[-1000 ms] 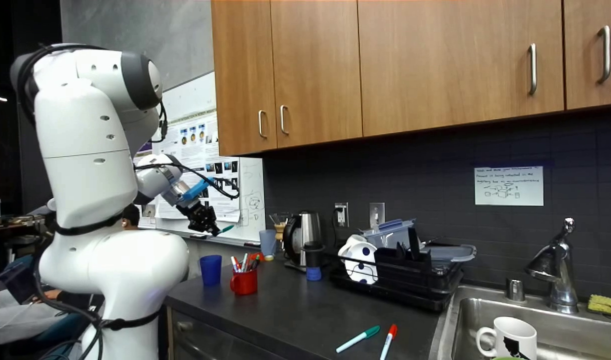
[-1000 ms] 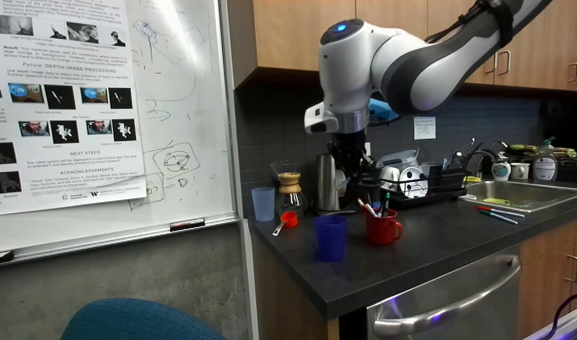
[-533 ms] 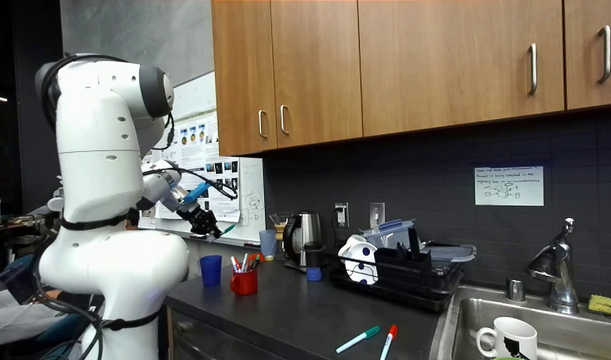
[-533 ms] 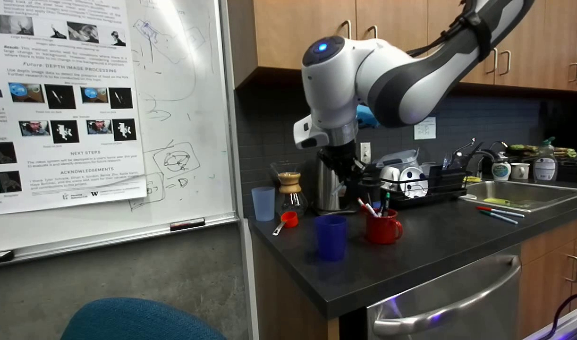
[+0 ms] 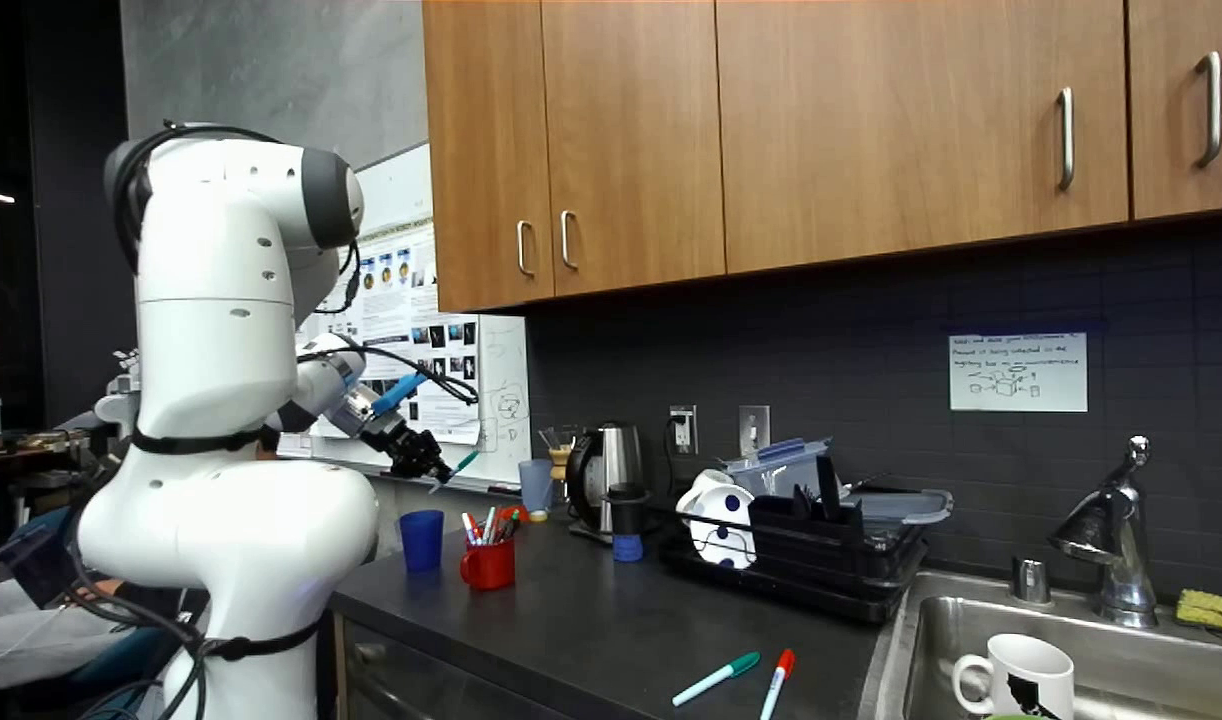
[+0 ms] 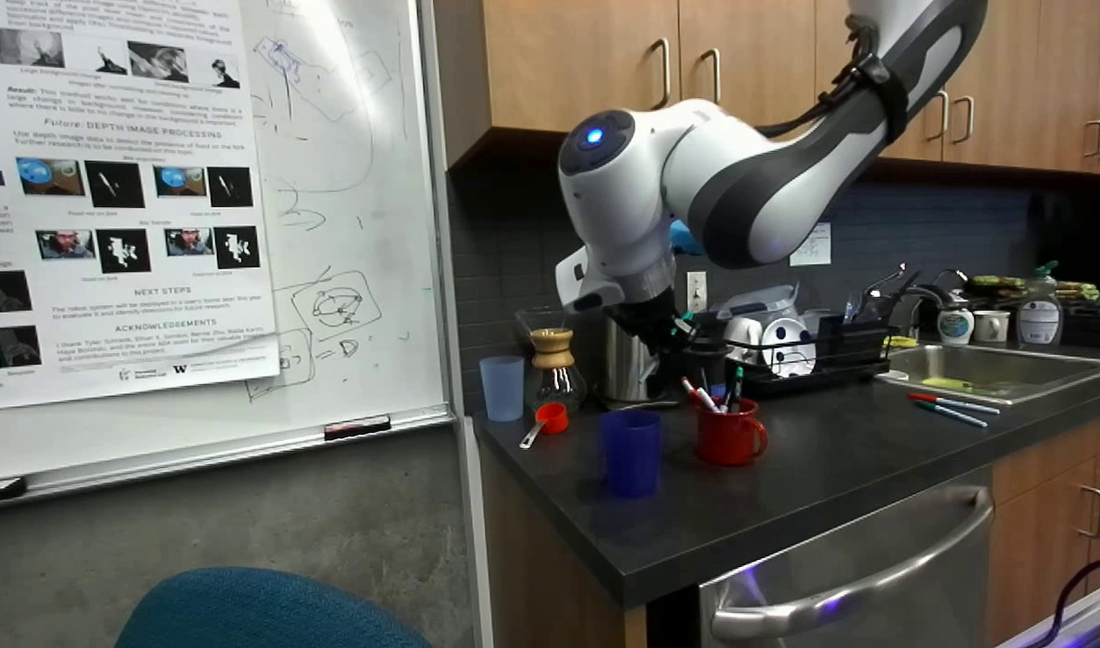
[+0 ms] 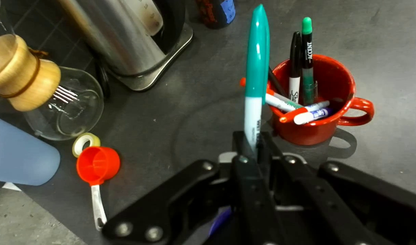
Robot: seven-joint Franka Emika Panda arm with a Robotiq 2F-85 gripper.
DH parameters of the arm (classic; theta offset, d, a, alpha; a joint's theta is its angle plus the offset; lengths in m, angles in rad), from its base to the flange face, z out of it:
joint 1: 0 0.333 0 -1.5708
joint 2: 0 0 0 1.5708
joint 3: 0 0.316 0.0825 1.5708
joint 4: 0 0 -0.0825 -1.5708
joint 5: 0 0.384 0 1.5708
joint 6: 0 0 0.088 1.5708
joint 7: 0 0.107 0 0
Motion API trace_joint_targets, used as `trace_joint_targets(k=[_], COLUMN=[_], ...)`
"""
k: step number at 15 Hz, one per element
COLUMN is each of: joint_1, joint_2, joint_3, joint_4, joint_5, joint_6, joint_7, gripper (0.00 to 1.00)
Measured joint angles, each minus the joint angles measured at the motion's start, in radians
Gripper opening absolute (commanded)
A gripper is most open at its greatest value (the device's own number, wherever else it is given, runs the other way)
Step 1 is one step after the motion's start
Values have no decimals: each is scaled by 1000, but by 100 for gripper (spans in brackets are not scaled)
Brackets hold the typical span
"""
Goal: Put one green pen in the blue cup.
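Green pen (image 7: 256, 80): tilted in the gripper (image 7: 254, 146), cap (image 7: 257, 58) end up; probably light, stiff, smooth plastic, apt to pivot; best held on the white barrel (image 7: 252, 119), clear of the cap.
Gripper: pinching that barrel.
Blue cup (image 6: 632, 459): below the gripper, apart from it; nothing shows above the rim, floor hidden.
Red mug (image 7: 306, 134): below the gripper, to its right in the wrist view; holds several pens and markers (image 7: 294, 86).

1. In the wrist view, the gripper (image 7: 254, 146) hides the lower end of the green pen (image 7: 255, 80).
2. An exterior view's bottom edge crops the white mug (image 5: 1021, 662).
3. Print on the green-topped bottle (image 6: 1040, 309) is unreadably small.
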State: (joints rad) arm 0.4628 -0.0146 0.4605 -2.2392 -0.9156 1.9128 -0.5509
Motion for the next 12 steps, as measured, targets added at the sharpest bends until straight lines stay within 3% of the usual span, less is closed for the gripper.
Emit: trace_joint_targets(k=[12], joint_1=[24], joint_2=[81], joint_3=[31], joint_4=[16], joint_5=[-5], joint_6=[-63], joint_7=[7], gripper=[3])
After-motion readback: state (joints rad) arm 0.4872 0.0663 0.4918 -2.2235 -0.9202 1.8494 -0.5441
